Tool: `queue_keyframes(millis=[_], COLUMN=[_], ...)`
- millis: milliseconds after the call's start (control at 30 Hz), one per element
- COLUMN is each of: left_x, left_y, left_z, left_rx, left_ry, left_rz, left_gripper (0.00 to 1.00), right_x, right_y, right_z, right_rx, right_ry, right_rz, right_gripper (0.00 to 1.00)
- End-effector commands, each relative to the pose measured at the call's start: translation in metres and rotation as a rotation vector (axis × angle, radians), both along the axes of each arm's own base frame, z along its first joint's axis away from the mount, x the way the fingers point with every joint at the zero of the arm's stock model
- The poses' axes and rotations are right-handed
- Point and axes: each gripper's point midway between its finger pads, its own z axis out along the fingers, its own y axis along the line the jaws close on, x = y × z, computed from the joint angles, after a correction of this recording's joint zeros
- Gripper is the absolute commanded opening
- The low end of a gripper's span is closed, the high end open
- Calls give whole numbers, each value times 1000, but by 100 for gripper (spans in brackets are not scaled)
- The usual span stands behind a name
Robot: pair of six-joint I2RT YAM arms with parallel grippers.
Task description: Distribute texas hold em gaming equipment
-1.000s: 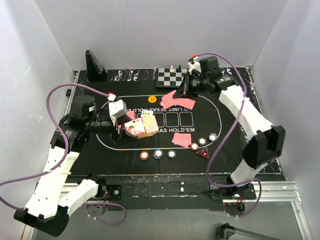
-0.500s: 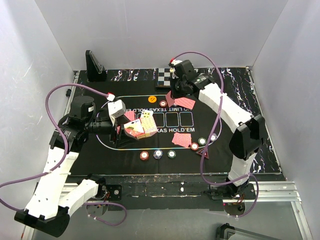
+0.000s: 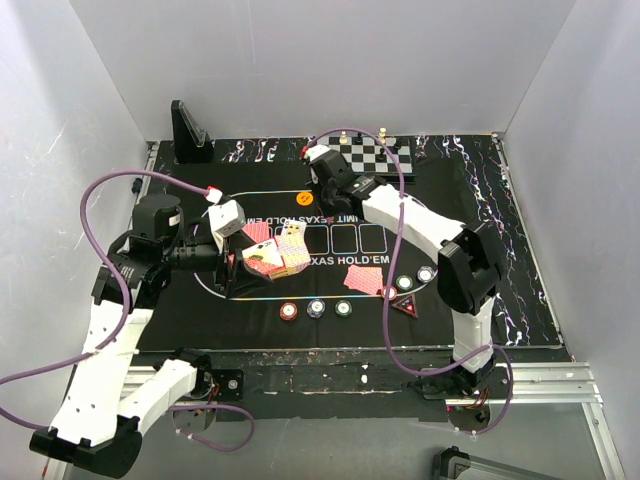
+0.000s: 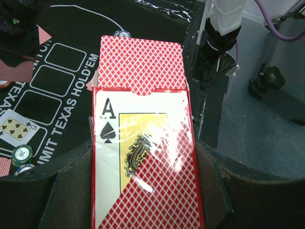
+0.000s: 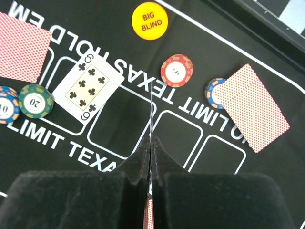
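While the left gripper [image 4: 145, 191] clamps a card box [image 4: 143, 143] by its sides (an ace of spades printed on the front), red-backed cards [image 4: 140, 62] poke from its open top. The right gripper [image 5: 150, 143] is pinched tight on a single card [image 5: 151, 114], seen edge-on, over the black mat [image 5: 205, 43]. Below it lie a face-up six of clubs [image 5: 87, 88], a red chip [image 5: 176, 71] and an orange BIG BLIND button [image 5: 149, 21], and a face-down card [image 5: 252, 107] overlaps a blue chip [image 5: 213, 93].
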Motion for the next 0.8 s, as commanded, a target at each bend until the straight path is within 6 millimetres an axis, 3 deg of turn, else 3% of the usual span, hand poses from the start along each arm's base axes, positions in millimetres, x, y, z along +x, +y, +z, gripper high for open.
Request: queue_keyframes(millis=[0,367,767], left_x=[-12,-23,-27], left_y=[0,1,2], left_z=[19,30,34], left_rx=[-34,-46,-44], left_ry=[-56,-69,-68], left_rz=[-35,-52,-64], left_gripper=[0,0,0], right_x=[10,22,10], right_y=[17,43,63], right_z=[0,-18,-65], right_rx=[-51,-361,-561], right_ry=[-93,-311,-415], right_rz=[20,54,126], right_gripper=[1,1,1])
